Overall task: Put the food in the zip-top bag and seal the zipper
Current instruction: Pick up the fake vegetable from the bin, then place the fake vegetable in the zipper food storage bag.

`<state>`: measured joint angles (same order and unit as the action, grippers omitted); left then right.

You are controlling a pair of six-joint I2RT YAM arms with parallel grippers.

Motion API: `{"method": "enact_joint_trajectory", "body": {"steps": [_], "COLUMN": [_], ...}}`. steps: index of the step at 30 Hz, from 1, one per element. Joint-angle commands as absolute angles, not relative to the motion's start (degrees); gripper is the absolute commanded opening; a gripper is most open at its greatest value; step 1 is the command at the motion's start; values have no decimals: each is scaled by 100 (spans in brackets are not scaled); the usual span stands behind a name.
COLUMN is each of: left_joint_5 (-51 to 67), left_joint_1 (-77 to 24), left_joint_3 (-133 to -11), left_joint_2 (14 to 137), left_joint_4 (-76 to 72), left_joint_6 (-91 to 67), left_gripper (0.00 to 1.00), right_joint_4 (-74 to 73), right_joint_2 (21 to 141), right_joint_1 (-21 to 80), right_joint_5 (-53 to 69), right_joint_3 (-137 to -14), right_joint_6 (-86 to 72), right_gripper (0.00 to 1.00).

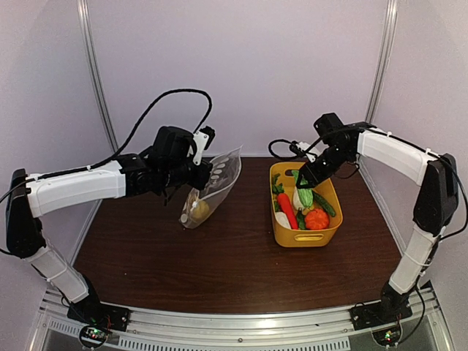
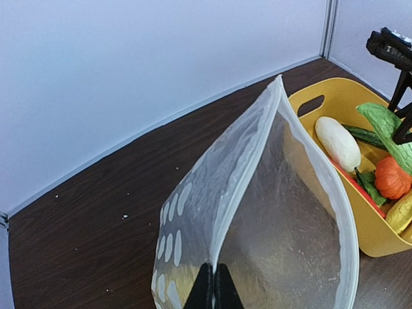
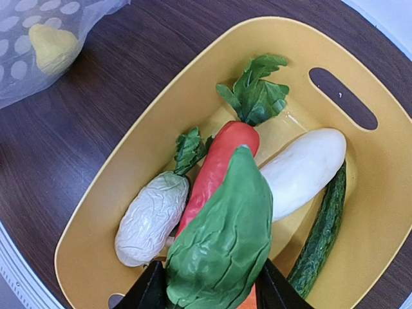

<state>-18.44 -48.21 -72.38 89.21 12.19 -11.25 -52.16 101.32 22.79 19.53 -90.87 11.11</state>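
Observation:
My left gripper (image 1: 199,175) is shut on the mouth edge of the clear dotted zip-top bag (image 1: 212,188) and holds it up with its mouth open toward the basket. The pale zipper (image 2: 248,174) runs up from my left fingertips (image 2: 215,290). A yellow piece (image 1: 199,210) lies in the bag's bottom and shows in the right wrist view (image 3: 53,48). My right gripper (image 1: 303,189) is shut on a green ridged vegetable (image 3: 222,238) just above the yellow basket (image 1: 284,235). In the basket lie a red carrot (image 3: 219,161), white radishes (image 3: 302,170), a cucumber (image 3: 322,232) and an orange piece (image 1: 316,219).
The brown table (image 1: 190,270) is bounded by white walls at back and sides. The basket has handle slots (image 3: 342,98). The bag's lower end rests on the table left of the basket.

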Motion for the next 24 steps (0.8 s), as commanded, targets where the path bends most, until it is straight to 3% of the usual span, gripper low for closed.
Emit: {"method": "enact_joint_trajectory", "body": {"steps": [1,10,24], "left_joint_5": [-1841,-1470,-893], "left_joint_1": [-4820,-4823,-4825], "left_joint_3": [-7301,-7345,-8083], "left_joint_2": [9019,9080,9314], "left_joint_4": [1213,1098,1543], "left_joint_6": [-1104,-1127,-1543], "left_gripper": [0,0,0], "right_joint_4": [-5224,-4017,-2777], "right_joint_2": [9815,9252,10214], "right_joint_1": [2265,2335,3153], "right_joint_5": [2271,3698,4546], "right_joint_3": [-9296,-9717,-11116], "right_joint_6": [1451,1038,2], "right_gripper": [25,24,24]}}
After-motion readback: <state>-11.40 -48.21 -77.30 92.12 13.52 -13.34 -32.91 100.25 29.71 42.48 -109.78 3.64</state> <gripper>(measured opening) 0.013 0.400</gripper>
